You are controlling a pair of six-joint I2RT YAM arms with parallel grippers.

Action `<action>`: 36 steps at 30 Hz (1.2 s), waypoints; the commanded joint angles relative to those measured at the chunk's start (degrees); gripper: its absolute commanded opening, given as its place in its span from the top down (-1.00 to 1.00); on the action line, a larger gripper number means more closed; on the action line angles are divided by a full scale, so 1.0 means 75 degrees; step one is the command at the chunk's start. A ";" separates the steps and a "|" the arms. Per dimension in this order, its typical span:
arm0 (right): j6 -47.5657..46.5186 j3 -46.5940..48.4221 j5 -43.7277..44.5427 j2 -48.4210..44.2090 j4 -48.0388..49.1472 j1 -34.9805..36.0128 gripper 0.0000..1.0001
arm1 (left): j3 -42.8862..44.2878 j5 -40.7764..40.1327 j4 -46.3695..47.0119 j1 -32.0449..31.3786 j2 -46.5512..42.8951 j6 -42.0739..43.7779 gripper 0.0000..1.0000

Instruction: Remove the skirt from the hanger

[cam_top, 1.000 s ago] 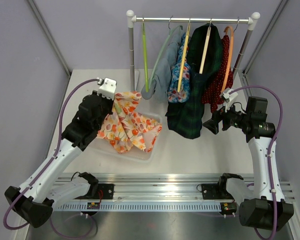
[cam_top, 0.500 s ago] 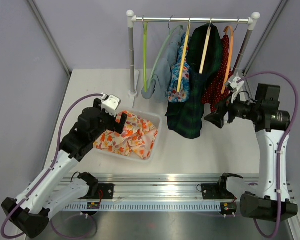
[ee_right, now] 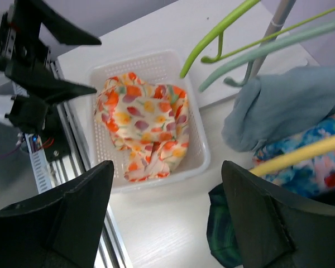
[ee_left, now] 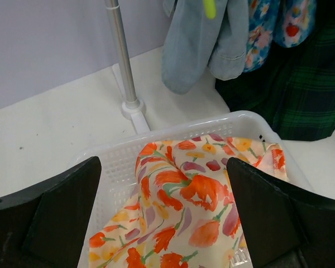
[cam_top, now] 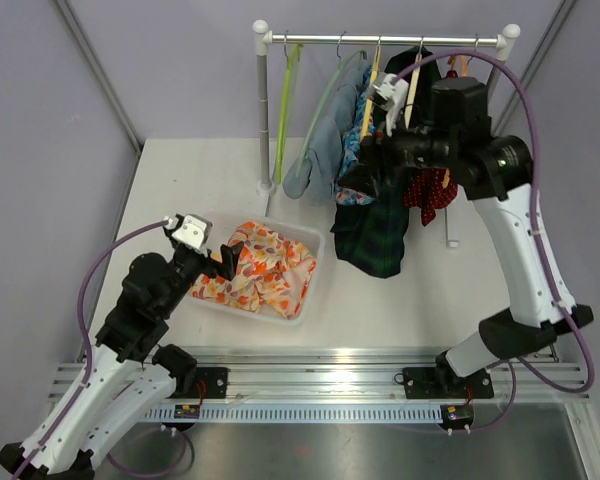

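Scene lit brightly, evenly, from above. Glare seen on metal rail (cam_top: 330,375), bottom centre. Soft shadows cast on table (cam_top: 180,180). Wrist-view fingers (ee_left: 61,218) rendered dark, slightly blurred, lower corners.

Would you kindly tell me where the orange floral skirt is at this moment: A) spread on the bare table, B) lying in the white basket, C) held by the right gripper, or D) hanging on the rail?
B, since the floral skirt lies bunched inside the walls of the white basket.

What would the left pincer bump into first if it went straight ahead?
Probably the clothes hanging on the rack; the open left pincer points towards them.
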 commanded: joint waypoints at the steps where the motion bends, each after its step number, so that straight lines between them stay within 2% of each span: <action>1: 0.0967 0.1256 0.1991 0.1166 0.0341 0.0893 -0.77 | -0.0170 -0.0801 0.0215 0.0009 -0.0004 -0.0118 -0.98; 3: 0.1737 0.1960 0.3104 0.1603 0.0913 0.1176 -0.99 | -0.0240 -0.0896 0.0237 0.0009 -0.0040 -0.0002 -0.98; 4: 0.2009 0.2148 0.3502 0.2011 0.1103 0.1293 -0.99 | -0.0252 -0.0931 0.0237 0.0009 -0.0040 0.0034 -0.98; 5: 0.2627 0.2498 0.4573 0.2177 0.1452 0.1596 -0.99 | -0.0252 -0.0932 0.0226 0.0009 -0.0040 0.0046 -0.98; 6: 0.2819 0.2618 0.5141 0.2353 0.1618 0.1738 -0.99 | -0.0252 -0.0932 0.0191 0.0009 -0.0051 0.0069 -0.98; 7: 0.2971 0.2746 0.5761 0.2610 0.1806 0.1891 -0.99 | -0.0263 -0.0920 0.0179 0.0009 -0.0063 0.0093 -0.98; 8: 0.3158 0.2771 0.6986 0.2729 0.2179 0.2124 -0.99 | -0.0275 -0.0920 0.0167 0.0009 -0.0052 0.0104 -0.98; 11: 0.3265 0.2701 0.8632 0.3103 0.3057 0.2337 -0.99 | -0.0310 -0.0885 0.0178 0.0009 -0.0122 0.0140 -0.98; 17: 0.3114 0.2783 1.0193 0.3620 0.4021 0.2455 -0.99 | -0.0264 -0.0744 0.0120 0.0009 -0.0204 0.0151 -0.98; 23: 0.3265 0.2713 1.0385 0.3960 0.3999 0.2466 -0.88 | -0.0287 -0.0662 0.0155 0.0009 -0.0321 0.0151 -0.98; 27: 0.3196 0.2654 1.0536 0.3961 0.4069 0.2455 -0.65 | -0.0299 -0.0627 0.0143 0.0009 -0.0321 0.0128 -0.98; 32: 0.2950 0.2385 1.0701 0.3785 0.4327 0.2466 -0.22 | -0.0287 -0.0592 0.0155 0.0009 -0.0391 0.0128 -0.98; 36: 0.2985 0.2267 1.0537 0.3667 0.4234 0.2466 -0.05 | -0.0287 -0.0569 0.0155 0.0009 -0.0438 0.0140 -0.98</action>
